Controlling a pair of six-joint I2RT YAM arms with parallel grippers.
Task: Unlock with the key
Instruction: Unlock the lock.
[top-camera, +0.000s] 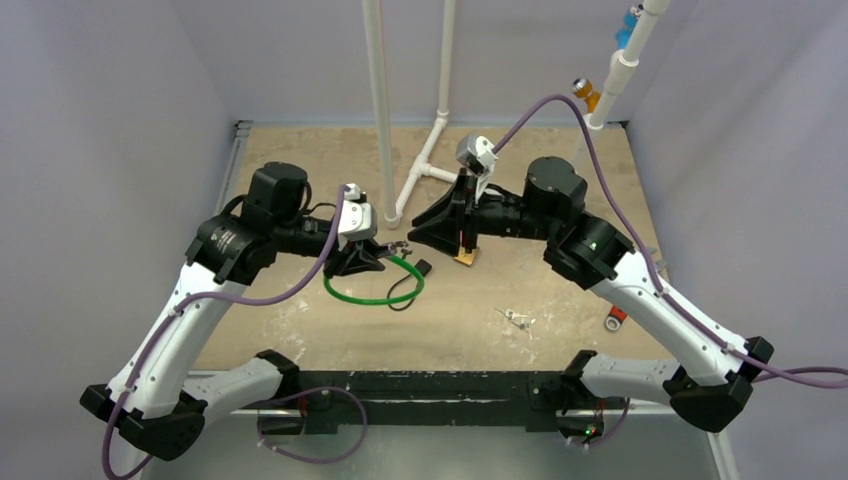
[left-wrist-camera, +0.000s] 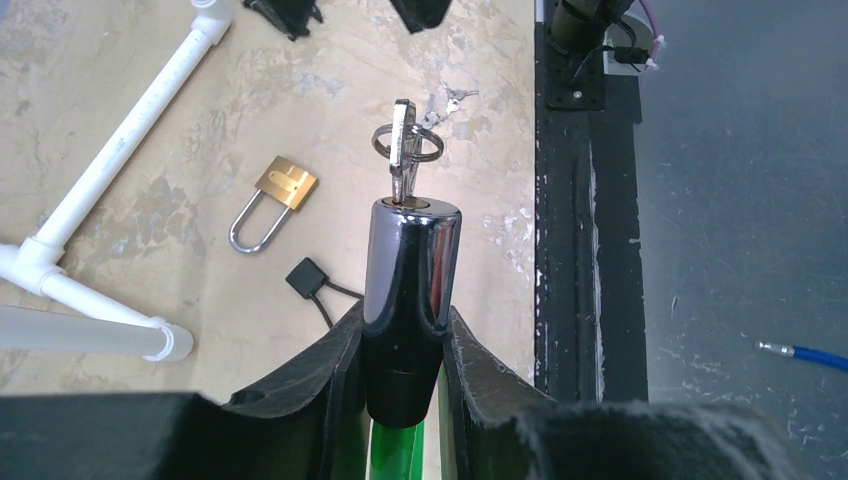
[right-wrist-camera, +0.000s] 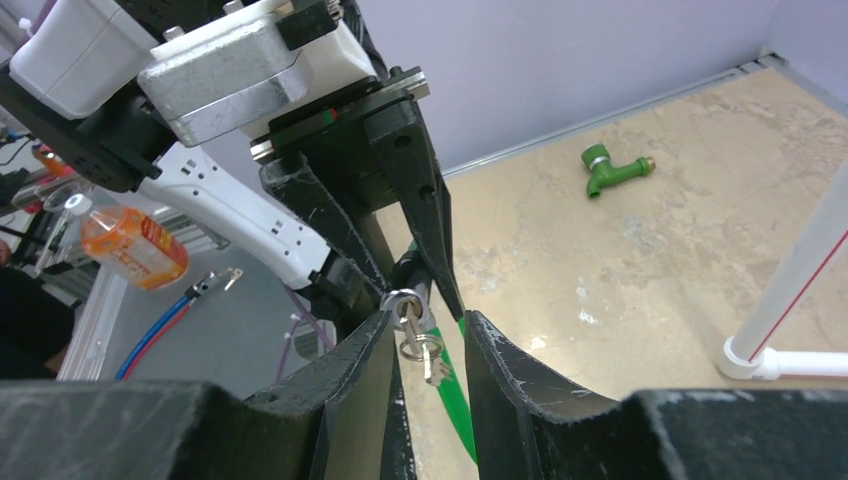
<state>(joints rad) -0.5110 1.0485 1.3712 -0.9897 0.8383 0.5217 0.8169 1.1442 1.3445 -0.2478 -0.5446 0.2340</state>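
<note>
The left pincer (left-wrist-camera: 403, 325) pinches the chrome lock barrel (left-wrist-camera: 410, 260) at lower centre of its wrist view. The key (left-wrist-camera: 403, 140) stands in the barrel's top end, long axis pointing up-frame. The right pincer (right-wrist-camera: 430, 325), spread, faces the key end-on and is the arm placed to turn it.

Setting: robotics lab / manipulation test cell, not domestic. Evidence: 2 robot arms, left arm (top-camera: 170, 340) & right arm (top-camera: 650, 300), were bolted to black base rail (top-camera: 430, 385) at table edge. Worn beige tabletop (top-camera: 560, 330) showed scuffs & white smears. Plain lavender backdrop walls (top-camera: 100, 100) enclosed bench on 3 sides. Purple cables (top-camera: 540, 108) ran along arms; white PVC pipe frame (top-camera: 380, 100) stood at rear. Misc. test props lay about: cable lock (top-camera: 365, 302), brass padlock (left-wrist-camera: 272, 200), green tap fitting (right-wrist-camera: 612, 163), loose keys (top-camera: 517, 319). Beyond bench: orange bottle (right-wrist-camera: 133, 247), blue & red leads (right-wrist-camera: 150, 335).
</note>
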